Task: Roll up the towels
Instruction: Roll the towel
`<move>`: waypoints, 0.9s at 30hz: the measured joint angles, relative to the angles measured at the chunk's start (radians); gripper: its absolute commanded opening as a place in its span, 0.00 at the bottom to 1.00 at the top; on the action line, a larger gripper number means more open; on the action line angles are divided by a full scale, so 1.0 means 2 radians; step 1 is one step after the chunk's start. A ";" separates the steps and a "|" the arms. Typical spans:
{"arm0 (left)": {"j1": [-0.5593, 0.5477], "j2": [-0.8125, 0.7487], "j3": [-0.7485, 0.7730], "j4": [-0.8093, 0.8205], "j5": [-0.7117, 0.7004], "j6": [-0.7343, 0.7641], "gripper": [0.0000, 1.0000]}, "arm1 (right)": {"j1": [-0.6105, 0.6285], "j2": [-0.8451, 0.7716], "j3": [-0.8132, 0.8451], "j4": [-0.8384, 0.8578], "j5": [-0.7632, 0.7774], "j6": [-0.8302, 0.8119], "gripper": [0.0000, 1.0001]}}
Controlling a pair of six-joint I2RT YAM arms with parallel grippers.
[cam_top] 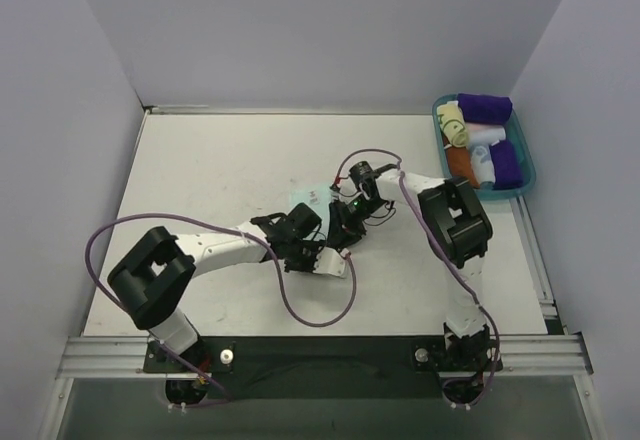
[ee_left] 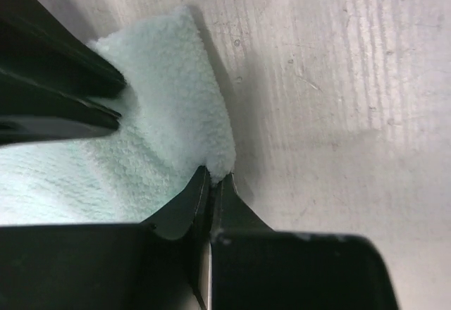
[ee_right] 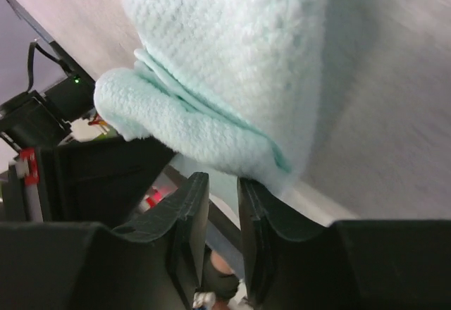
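The jaws of the left gripper (ee_left: 217, 177) are pressed together right at a corner of the plain mint-aqua fluffy towel (ee_left: 169, 106); whether cloth is caught there, I cannot tell. The jaws of the right gripper (ee_right: 224, 183) stand a little apart, with the towel's folded edge touching their tips. The towel lies near the middle of the white worktop (ee_left: 338, 113). A teal tray (cam_top: 527, 172) of rolled cloths stands at the far right.
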 measured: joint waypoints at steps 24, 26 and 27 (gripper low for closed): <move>0.184 0.332 0.332 -0.445 0.344 -0.018 0.00 | 0.021 -0.474 -0.196 -0.046 0.146 -0.305 0.50; 0.186 0.351 0.352 -0.469 0.348 -0.015 0.00 | 0.069 -0.462 -0.192 -0.050 0.184 -0.327 0.51; 0.186 0.358 0.361 -0.479 0.348 -0.014 0.00 | 0.098 -0.452 -0.188 -0.050 0.206 -0.338 0.51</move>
